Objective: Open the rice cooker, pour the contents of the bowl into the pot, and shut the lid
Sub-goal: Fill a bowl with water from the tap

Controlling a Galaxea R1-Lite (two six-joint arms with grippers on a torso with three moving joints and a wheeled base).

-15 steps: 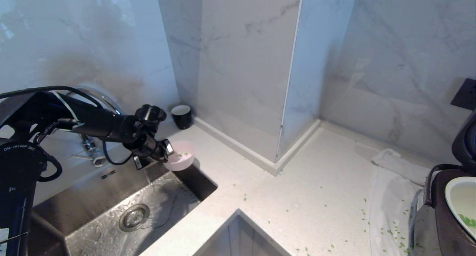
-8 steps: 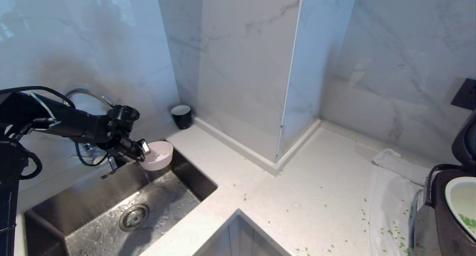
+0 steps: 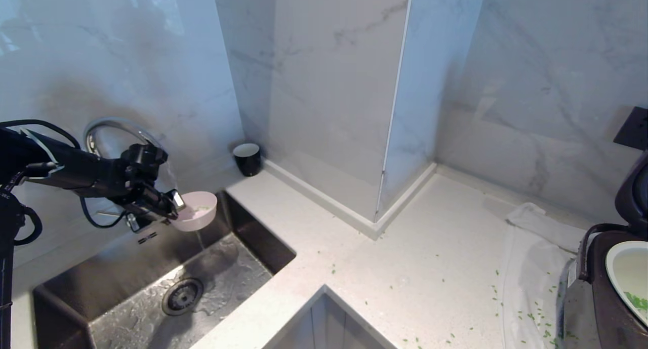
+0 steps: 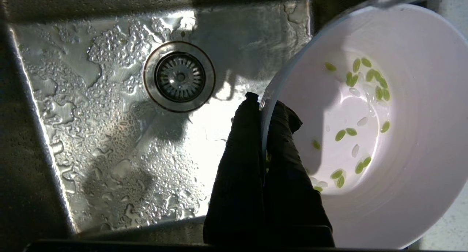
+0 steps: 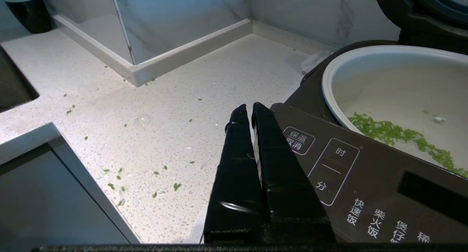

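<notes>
My left gripper (image 3: 174, 207) is shut on the rim of the pale pink bowl (image 3: 196, 215), one finger inside and one outside, holding it tipped over the sink. Several green bits (image 4: 365, 76) and water drops cling inside the bowl (image 4: 402, 135); the left gripper (image 4: 265, 100) pinches its near wall. At the far right the rice cooker (image 3: 602, 298) stands with its lid (image 3: 633, 192) raised and the pot (image 3: 628, 273) showing green bits (image 5: 395, 131). My right gripper (image 5: 248, 107) is shut and empty, beside the cooker's control panel (image 5: 347, 171).
The wet steel sink (image 3: 152, 283) with its drain (image 4: 179, 76) lies under the bowl, and a curved faucet (image 3: 116, 131) rises behind it. A black cup (image 3: 247, 159) stands by the wall. A white cloth (image 3: 531, 258) and scattered green bits (image 3: 526, 313) lie left of the cooker.
My left arm has swung left with the bowl, from above the sink's right edge to above the basin. The right arm has not moved.
</notes>
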